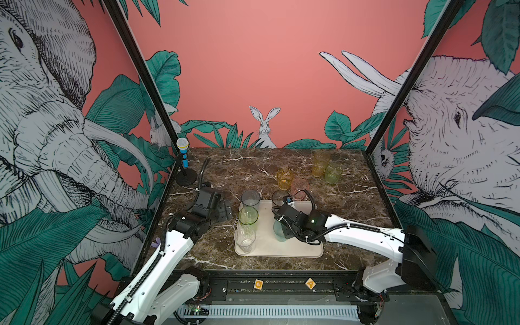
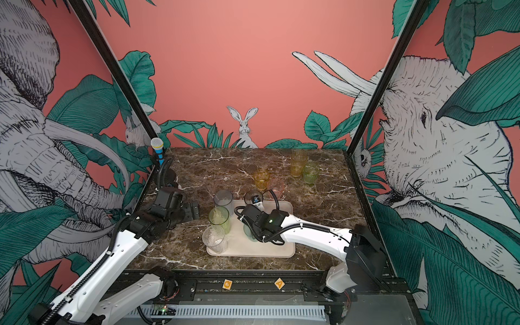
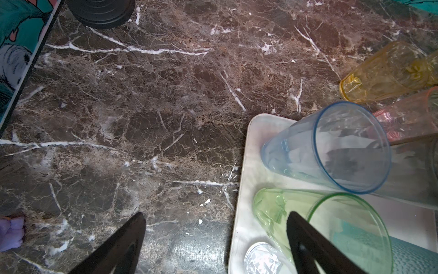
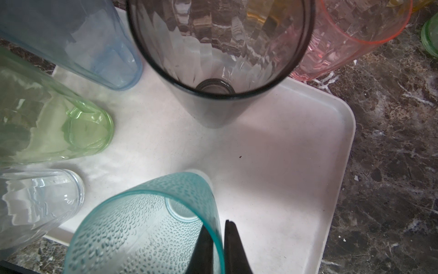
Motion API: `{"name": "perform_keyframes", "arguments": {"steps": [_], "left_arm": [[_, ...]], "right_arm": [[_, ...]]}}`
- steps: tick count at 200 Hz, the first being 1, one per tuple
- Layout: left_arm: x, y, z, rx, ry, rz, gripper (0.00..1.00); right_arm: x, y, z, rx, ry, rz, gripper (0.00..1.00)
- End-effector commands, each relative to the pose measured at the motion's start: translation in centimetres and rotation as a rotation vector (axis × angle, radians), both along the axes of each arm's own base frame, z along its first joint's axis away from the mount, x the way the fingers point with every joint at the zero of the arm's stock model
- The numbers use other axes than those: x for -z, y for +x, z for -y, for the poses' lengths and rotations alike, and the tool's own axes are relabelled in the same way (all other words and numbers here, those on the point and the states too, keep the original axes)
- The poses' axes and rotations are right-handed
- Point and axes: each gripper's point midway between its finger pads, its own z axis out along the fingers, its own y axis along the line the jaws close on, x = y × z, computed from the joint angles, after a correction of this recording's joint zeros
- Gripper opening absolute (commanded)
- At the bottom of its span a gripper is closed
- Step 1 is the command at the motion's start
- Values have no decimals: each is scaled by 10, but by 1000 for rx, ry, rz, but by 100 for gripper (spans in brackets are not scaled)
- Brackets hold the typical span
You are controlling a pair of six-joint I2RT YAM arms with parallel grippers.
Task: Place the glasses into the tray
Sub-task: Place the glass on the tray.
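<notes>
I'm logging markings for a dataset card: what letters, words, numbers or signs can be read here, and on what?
"C": on the straight yellow block on the front rail, slightly blurred.
"A": on the tilted yellow block beside it.
Nothing else is readable.

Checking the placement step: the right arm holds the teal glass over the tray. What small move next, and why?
Probably ease down a touch to seat it: the right gripper has its jaws shut on the teal glass rim, bare tray lies beneath, and I cannot tell whether the base touches.
</notes>
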Motion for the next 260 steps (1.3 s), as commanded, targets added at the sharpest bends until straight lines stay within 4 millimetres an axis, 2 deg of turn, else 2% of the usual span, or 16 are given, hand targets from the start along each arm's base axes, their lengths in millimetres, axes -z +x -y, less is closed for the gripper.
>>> {"name": "perform_keyframes", "arguments": {"steps": [1,179,260], "left_arm": [[5,-5,-6,-23,3,-13,94],[4,-7,-7,-24,4,-10,94],[5,-8,-8,-27,7,-12,94]], "right_arm": [[-7,7,-2,31,17,15,0],[3,17,-9,34,36,-24,1],[1,18,-10,37,42,-29,17]]}}
